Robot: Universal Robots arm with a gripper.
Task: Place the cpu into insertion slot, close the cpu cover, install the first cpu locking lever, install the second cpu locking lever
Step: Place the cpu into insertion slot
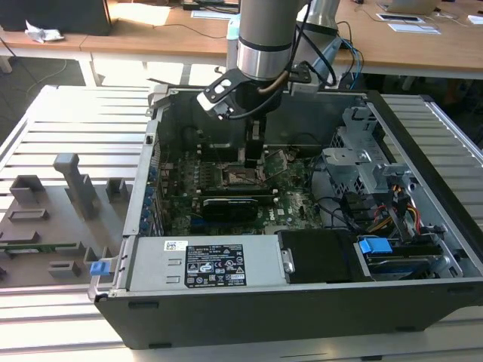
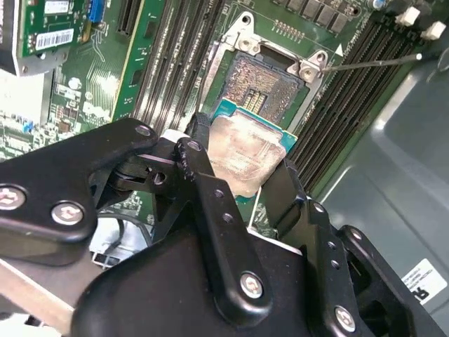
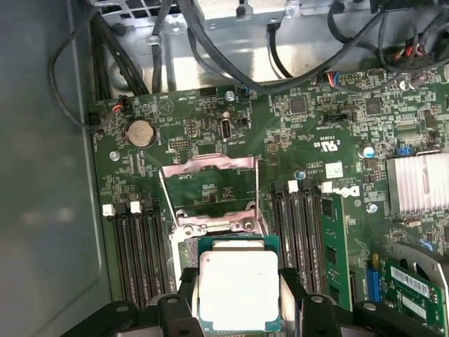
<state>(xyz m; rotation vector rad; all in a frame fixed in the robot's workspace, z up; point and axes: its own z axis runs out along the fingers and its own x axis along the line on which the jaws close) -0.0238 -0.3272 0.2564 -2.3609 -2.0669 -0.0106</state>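
My gripper is shut on the cpu, a flat square chip with a dull silver top and a green edge, held by two opposite sides. The chip hangs slightly tilted just above the insertion slot, whose gold contact field lies bare. In the first wrist view the cpu covers most of the slot, and the cpu cover, a thin silvery frame, stands swung back beyond it. A thin wire locking lever sticks out from the slot's corner. In the exterior view the gripper reaches down into the open computer case over the motherboard.
Memory slots flank the socket on both sides. A long black card lies just in front of it, and a labelled power supply is nearer still. A drive cage with cables is on the exterior view's right, and grey fixtures are on the left.
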